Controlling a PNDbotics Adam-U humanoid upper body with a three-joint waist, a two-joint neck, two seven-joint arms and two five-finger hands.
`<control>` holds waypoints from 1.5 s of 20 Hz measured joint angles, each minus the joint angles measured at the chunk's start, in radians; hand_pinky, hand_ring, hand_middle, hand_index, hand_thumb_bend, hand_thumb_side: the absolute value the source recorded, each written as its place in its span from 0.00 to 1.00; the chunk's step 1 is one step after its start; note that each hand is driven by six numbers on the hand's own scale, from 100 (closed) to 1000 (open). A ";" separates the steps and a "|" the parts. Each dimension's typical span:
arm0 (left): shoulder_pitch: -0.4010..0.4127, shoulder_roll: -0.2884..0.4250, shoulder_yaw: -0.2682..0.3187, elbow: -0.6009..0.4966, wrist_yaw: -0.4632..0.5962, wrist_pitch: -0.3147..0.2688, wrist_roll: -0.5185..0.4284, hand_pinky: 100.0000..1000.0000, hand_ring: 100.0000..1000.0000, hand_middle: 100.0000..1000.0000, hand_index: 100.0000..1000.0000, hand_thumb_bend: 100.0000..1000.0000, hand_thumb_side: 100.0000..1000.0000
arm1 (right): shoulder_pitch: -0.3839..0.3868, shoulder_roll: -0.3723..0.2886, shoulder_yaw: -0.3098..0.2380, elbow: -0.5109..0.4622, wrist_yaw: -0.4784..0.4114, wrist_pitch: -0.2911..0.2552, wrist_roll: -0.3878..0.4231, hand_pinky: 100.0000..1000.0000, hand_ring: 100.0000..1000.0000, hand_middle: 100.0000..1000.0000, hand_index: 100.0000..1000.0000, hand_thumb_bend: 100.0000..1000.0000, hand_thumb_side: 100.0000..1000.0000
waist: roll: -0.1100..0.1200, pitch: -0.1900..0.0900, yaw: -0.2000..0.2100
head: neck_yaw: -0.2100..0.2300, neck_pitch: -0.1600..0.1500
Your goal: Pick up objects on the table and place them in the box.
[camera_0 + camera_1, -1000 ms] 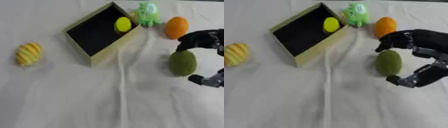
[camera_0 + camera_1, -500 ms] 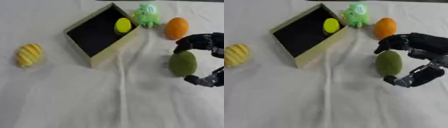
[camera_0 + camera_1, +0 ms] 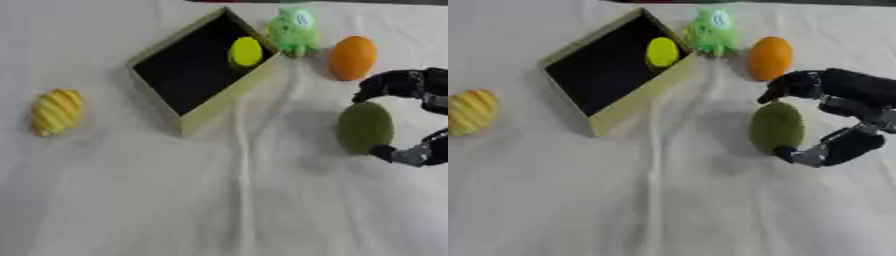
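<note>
Nearest, on the right of a white cloth-covered surface [image 3: 667,210], the robot's right hand [image 3: 852,117] is seen curled around a dark olive-green oval object [image 3: 777,127]. One of the fingers [image 3: 791,86] is hooked over the object's far end and the thumb [image 3: 824,150] is brought round its near end, so the object lies between them, resting on the surface. Contact cannot be told for certain; the hand seems arranged this way to close for a lift. To the left, well apart, a yellow striped object [image 3: 55,111] is laid. Farther back, an open box [image 3: 199,70] with a dark interior is set askew, with a yellow object [image 3: 246,51] already inside. Just to its right a green toy [image 3: 295,30] and an orange fruit [image 3: 353,57] are placed. The left hand is not shown.
</note>
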 measured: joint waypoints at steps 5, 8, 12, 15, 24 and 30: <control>-0.003 0.000 0.000 0.000 0.003 0.000 -0.001 0.68 0.71 0.71 0.83 0.40 0.36 | -0.007 0.011 0.001 0.057 0.021 -0.015 0.012 0.87 0.91 0.78 0.86 0.30 0.38 | 0.000 0.001 0.001 | -0.002 0.000; -0.004 0.000 -0.001 0.000 0.007 0.000 -0.002 0.68 0.71 0.71 0.83 0.39 0.36 | -0.015 0.017 0.009 0.093 0.032 -0.022 0.025 0.87 0.91 0.78 0.86 0.30 0.40 | 0.001 0.002 0.006 | -0.004 -0.001; -0.005 -0.001 -0.004 0.000 0.009 -0.001 -0.004 0.68 0.71 0.71 0.83 0.39 0.37 | -0.032 0.028 0.020 0.131 0.046 -0.026 0.044 0.87 0.91 0.79 0.86 0.31 0.38 | 0.002 0.003 0.010 | -0.010 -0.006; -0.005 -0.005 -0.007 0.000 0.010 -0.002 -0.007 0.68 0.71 0.71 0.83 0.39 0.36 | -0.047 0.036 0.028 0.157 0.054 -0.027 0.056 0.87 0.91 0.78 0.86 0.31 0.37 | 0.002 0.004 0.014 | -0.013 -0.008; -0.011 -0.009 -0.008 0.000 0.017 -0.004 -0.011 0.68 0.71 0.71 0.83 0.39 0.37 | -0.096 0.071 0.050 0.222 0.063 -0.024 0.077 0.84 0.87 0.67 0.78 0.11 0.03 | 0.000 0.006 0.023 | -0.016 -0.017; -0.011 -0.009 -0.012 0.000 0.018 -0.004 -0.013 0.68 0.71 0.71 0.83 0.39 0.37 | -0.101 0.085 0.049 0.225 0.032 -0.016 0.063 0.79 0.76 0.51 0.65 0.00 0.00 | 0.000 0.006 0.022 | -0.014 -0.017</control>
